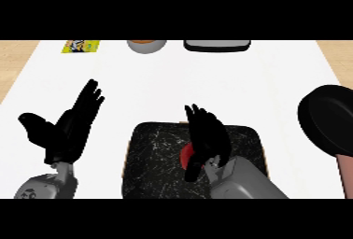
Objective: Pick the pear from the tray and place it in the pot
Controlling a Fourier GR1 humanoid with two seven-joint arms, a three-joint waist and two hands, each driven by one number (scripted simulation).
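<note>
Pear (185,155) mostly hidden, orientation unclear

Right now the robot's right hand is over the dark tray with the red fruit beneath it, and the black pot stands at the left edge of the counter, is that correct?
Not quite: the head view shows the black pot at the counter's right edge, not the left. The rest holds: the right hand is over the dark tray, with the red fruit beneath it.

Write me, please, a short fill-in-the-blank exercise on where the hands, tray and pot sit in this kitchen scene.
1. The right hand is over the dark ____, above a red item.
2. The black pot sits at the view's ____ edge.
3. The left hand rests open, ____ of the tray.

Missing words: tray; right; left
</note>
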